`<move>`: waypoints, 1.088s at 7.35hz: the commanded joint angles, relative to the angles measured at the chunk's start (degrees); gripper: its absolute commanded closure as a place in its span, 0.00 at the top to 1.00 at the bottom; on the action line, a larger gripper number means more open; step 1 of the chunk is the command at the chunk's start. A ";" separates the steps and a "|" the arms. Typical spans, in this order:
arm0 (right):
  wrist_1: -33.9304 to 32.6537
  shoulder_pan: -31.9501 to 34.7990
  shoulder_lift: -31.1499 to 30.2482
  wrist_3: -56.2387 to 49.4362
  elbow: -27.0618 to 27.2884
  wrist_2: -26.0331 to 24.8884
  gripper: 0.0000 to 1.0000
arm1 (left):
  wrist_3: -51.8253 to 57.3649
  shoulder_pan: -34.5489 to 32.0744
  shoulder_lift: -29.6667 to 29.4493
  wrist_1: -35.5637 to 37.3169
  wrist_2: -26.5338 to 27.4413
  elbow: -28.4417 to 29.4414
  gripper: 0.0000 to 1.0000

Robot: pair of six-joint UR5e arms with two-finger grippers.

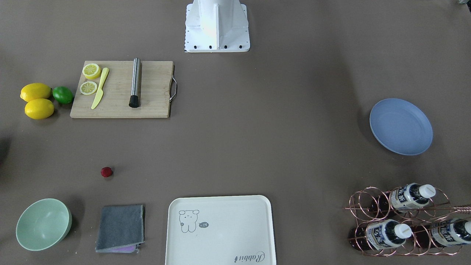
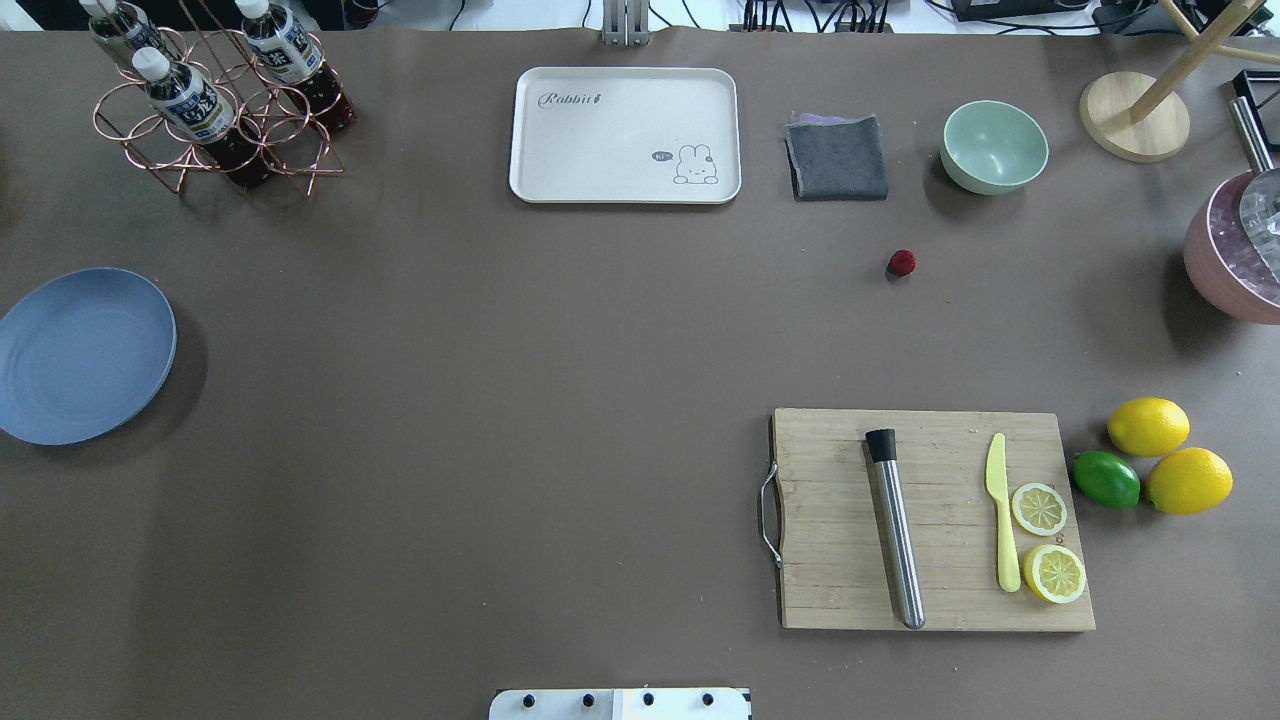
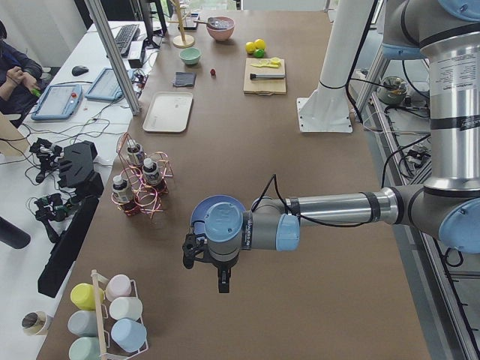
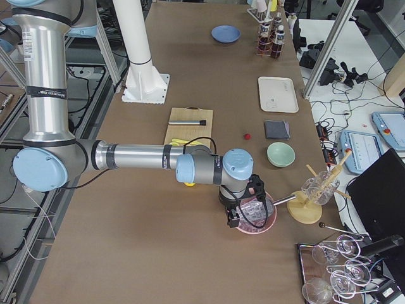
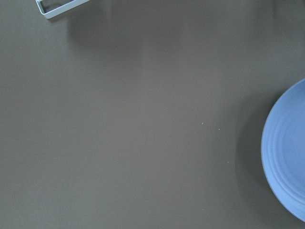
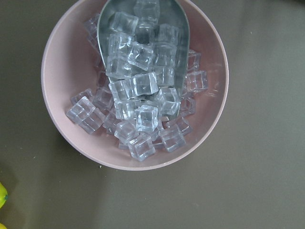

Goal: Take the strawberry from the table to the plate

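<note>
The strawberry (image 2: 902, 262) (image 1: 106, 172) is a small dark-red berry lying alone on the table (image 2: 500, 350), between the grey cloth and the cutting board. The blue plate (image 2: 85, 353) (image 1: 401, 126) sits bare at the table's far left end, and its edge shows in the left wrist view (image 5: 286, 157). My left gripper (image 3: 223, 281) shows only in the exterior left view, hanging beside the plate (image 3: 199, 212); it is open. My right gripper (image 4: 235, 220) shows only in the exterior right view, above a pink bowl of ice cubes (image 6: 133, 86); it is open too.
A wooden cutting board (image 2: 930, 520) carries a steel rod, a yellow knife and lemon slices. Two lemons and a lime (image 2: 1105, 478) lie beside it. A mint bowl (image 2: 994, 146), grey cloth (image 2: 838, 158), cream tray (image 2: 625, 135) and copper bottle rack (image 2: 215, 110) line the far edge.
</note>
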 commanded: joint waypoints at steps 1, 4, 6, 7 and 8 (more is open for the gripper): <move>0.00 -0.03 0.00 0.00 0.09 0.00 1.00 | 0.02 0.01 0.02 -0.09 0.00 0.01 0.98; 0.00 -0.03 0.00 0.00 -0.09 0.09 1.00 | -0.24 0.19 -0.86 0.00 -0.17 -0.34 0.98; 0.00 0.06 -0.17 0.00 -0.17 2.01 1.00 | -0.06 0.28 -1.65 -2.96 -0.44 -0.61 0.98; 0.00 0.06 -0.35 0.00 -0.26 2.37 1.00 | -0.67 0.28 -1.65 -6.38 -0.53 0.00 0.98; 0.00 0.06 -0.35 0.00 -0.18 2.37 1.00 | -0.68 0.28 -2.44 -5.46 -0.70 1.14 0.98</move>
